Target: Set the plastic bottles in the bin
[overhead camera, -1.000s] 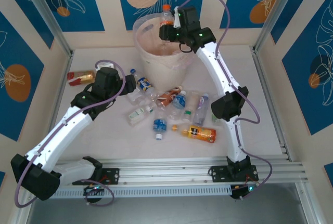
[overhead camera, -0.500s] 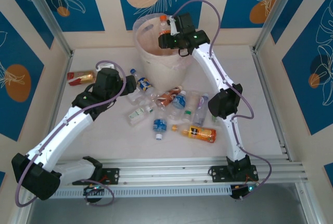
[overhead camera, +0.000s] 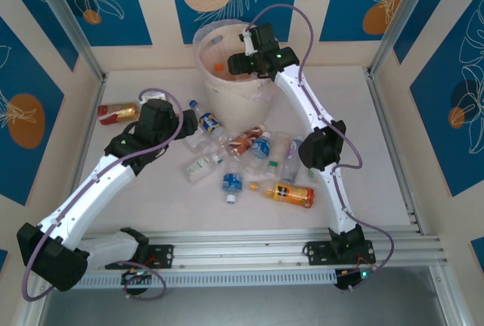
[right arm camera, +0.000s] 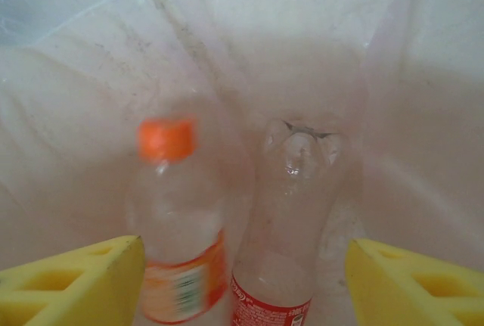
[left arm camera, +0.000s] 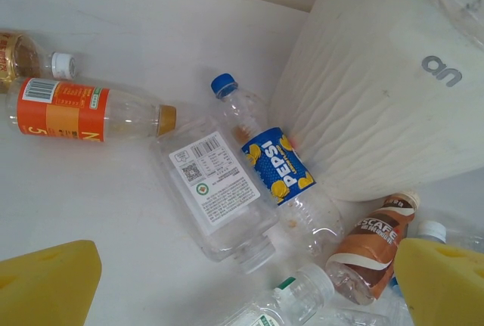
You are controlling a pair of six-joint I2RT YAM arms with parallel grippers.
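My right gripper [overhead camera: 240, 60] hangs over the bin [overhead camera: 203, 38], open. Below its yellow fingers [right arm camera: 76, 280], an orange-capped bottle [right arm camera: 178, 220] shows blurred inside the bin, free of the pads, beside a clear red-labelled bottle [right arm camera: 291, 220]. The orange cap [overhead camera: 218, 68] shows inside the bin from above. My left gripper [overhead camera: 189, 120] is open, high over the table left of the bin. Under it lie a Pepsi bottle [left arm camera: 278, 166], a square clear bottle [left arm camera: 219, 190] and a brown-labelled bottle [left arm camera: 374, 246]. Several more plastic bottles [overhead camera: 261, 148] lie mid-table.
The bin's ribbed wall [left arm camera: 378, 99] stands close right of the Pepsi bottle. An orange-labelled bottle [left arm camera: 76, 109] lies at the left, and another one [overhead camera: 291, 194] nearer the right arm's base. Metal frame posts [overhead camera: 72, 31] edge the table.
The right gripper has dipped lower over the bin and opened. The orange-capped bottle it held has dropped inside. The left arm has not moved.
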